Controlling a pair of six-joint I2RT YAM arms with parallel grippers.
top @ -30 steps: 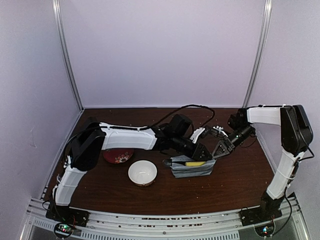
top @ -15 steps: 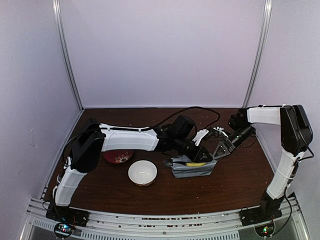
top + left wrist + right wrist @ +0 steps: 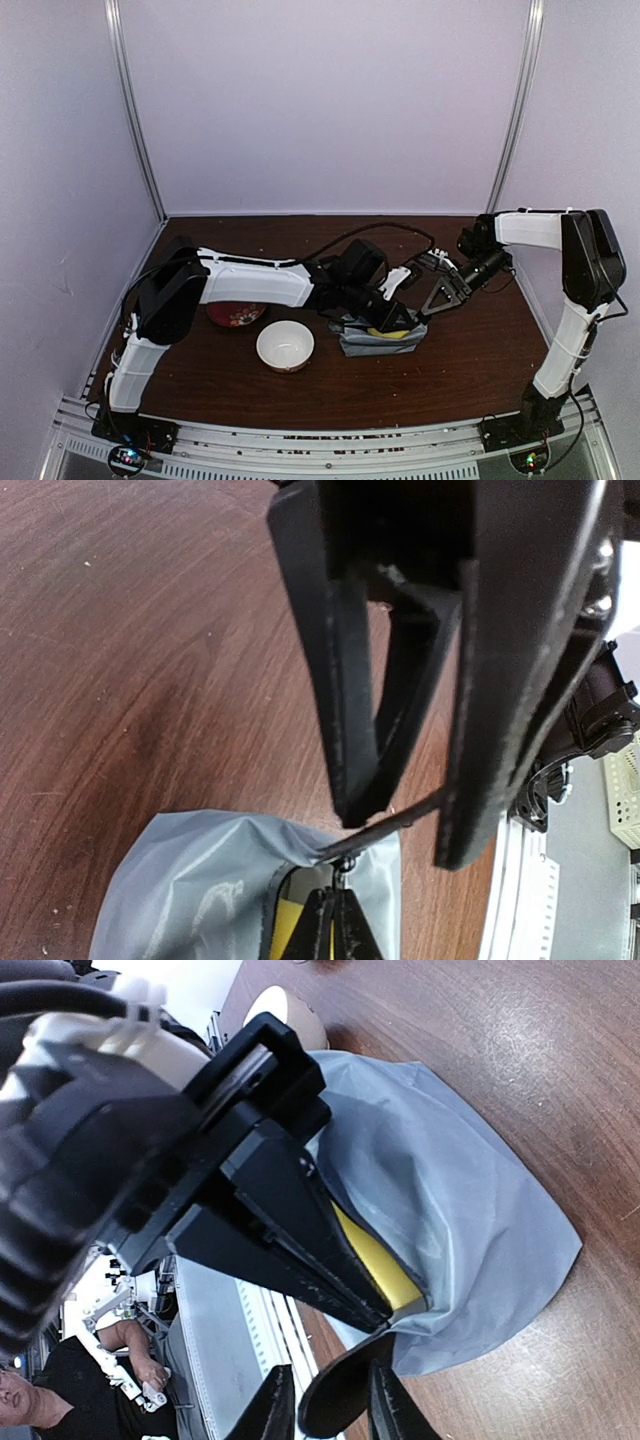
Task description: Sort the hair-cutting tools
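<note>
Past the red plate (image 3: 235, 313) and the white bowl (image 3: 285, 345), the left end effector (image 3: 400, 825) has just closed fully, pinching the dark rim of the grey pouch (image 3: 380, 342) in the middle of the bench (image 3: 470, 370). The mouth is held open on something yellow (image 3: 375, 1260). Further right, the right end effector (image 3: 328, 1380) has begun to part, with a dark rounded piece (image 3: 335, 1405) between its fingers. Whether it grips that piece cannot be told. No hair-cutting tools show plainly, so the pouch seems readied for loading.
</note>
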